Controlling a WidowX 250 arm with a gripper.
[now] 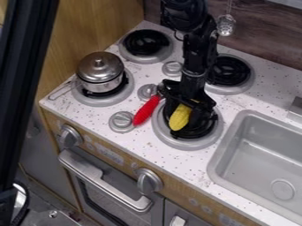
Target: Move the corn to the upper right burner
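The black gripper (pixel 187 105) hangs over the lower right burner (pixel 172 142), its two sides spread wide apart and open. Below it, the yellow corn (pixel 179 118) lies at a slant on that burner's black coil, its upper end partly hidden under the gripper. Behind and to the right of the gripper is the upper right burner (pixel 229 70), with a black coil in a grey ring; the arm covers a bit of its left edge.
A red-handled utensil (pixel 146 111) lies just left of the corn's burner. A lidded metal pot (pixel 100 76) stands on the lower left burner. Farther back is the upper left burner (pixel 146 43). Grey knobs (pixel 122 121) sit between burners, and a sink (pixel 259 152) is at the right.
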